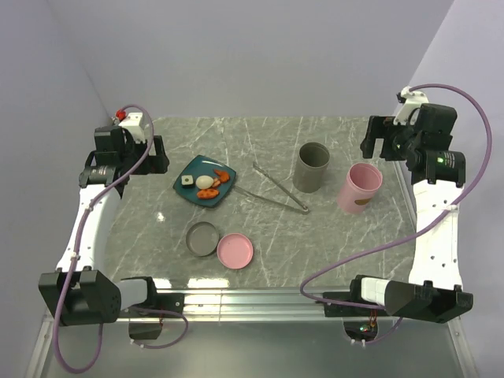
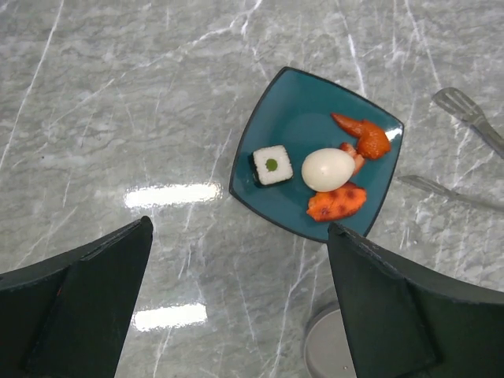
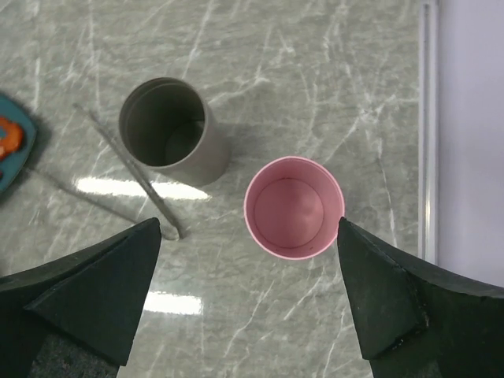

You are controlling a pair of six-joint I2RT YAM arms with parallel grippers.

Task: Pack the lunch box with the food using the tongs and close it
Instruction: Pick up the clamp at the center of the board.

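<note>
Left gripper [image 2: 240,230]: raised over the left side of the table, jaws spread as wide as they go, nothing between them.
Right gripper [image 3: 248,227]: raised over the right side, jaws likewise fully apart and holding nothing.
Teal square plate [image 2: 298,118]: flat on the grey marbled table [image 1: 315,252], left of centre, below the left gripper.
Food on the plate: a white egg-shaped ball [image 2: 327,169] in the middle; a small white rice piece with a dark wrap and green centre [image 2: 272,164] just beside it; two orange-red chunks, one [image 2: 362,135] touching the ball, one [image 2: 337,202] at the plate's edge.
Long thin silver metal tongs [image 1: 276,193]: lying on the table between plate and grey container, untouched. The joined end sits near the container's base. The two arms spread toward the plate, one tip close to its corner.
Grey cylindrical container [image 3: 169,130]: upright, mouth up, only its bare floor showing inside.
Pink cylindrical container [image 3: 293,207]: upright just beside the grey one, below the right gripper, interior bare.
Grey round lid [image 1: 203,238]: flat on the table, nearer the arms than the plate.
Pink round lid [image 1: 235,250]: flat, touching the grey lid.
</note>
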